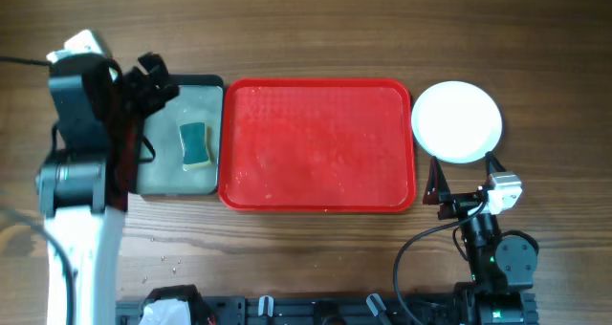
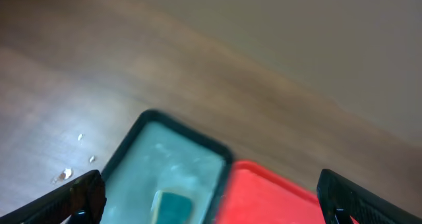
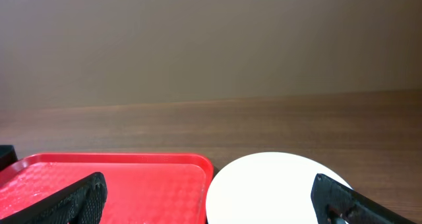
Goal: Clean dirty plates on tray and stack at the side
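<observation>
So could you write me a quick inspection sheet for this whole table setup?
Surface: wooden table, with crumbs at the near left.
Job's things: red tray holds no plates; white plate sits on the table off its right end.
Clutter: black tray with a sponge.
Claws: left claw open above the black tray's left side; right claw open near the plate.
Cables: black cable looping at the near right.
Surroundings: plain wall.
</observation>
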Robot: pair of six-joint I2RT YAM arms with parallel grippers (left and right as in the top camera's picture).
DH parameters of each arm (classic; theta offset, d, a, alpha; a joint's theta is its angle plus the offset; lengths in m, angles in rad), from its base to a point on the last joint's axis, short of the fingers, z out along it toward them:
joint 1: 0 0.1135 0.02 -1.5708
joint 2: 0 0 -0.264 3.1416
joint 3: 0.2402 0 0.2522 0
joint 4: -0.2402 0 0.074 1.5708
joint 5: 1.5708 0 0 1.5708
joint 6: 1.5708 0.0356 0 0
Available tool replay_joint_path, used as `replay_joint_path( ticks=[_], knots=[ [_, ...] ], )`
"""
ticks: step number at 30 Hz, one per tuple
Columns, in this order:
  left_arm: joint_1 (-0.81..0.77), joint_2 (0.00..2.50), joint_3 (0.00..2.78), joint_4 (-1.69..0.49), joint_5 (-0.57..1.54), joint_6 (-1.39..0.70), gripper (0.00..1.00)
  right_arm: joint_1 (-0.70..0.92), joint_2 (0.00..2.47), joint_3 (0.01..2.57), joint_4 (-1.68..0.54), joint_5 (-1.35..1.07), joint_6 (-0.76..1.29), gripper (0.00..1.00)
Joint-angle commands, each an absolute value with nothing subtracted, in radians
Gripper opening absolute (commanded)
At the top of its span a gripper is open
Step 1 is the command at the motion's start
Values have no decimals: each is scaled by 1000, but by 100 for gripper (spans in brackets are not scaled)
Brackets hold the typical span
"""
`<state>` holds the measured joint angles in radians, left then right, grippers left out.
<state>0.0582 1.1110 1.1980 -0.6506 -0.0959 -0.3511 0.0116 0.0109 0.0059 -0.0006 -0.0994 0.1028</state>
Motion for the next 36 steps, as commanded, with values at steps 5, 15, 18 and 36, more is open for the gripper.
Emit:
replay_joint_path(
  ticks=[5, 15, 18, 36],
  knots=[
    [97, 724, 1164, -722, -99, -360, 100, 15, 4, 5, 3, -82, 89, 100],
    [123, 170, 1124, -1022, -99, -352, 100, 15, 4, 5, 3, -82, 89, 100],
    [123, 125, 1118, -1084, -99, -352, 100, 15, 4, 5, 3, -82, 89, 100],
    [122, 4, 322, -22, -9, -363, 100, 15, 4, 5, 3, -82, 89, 100]
  ],
)
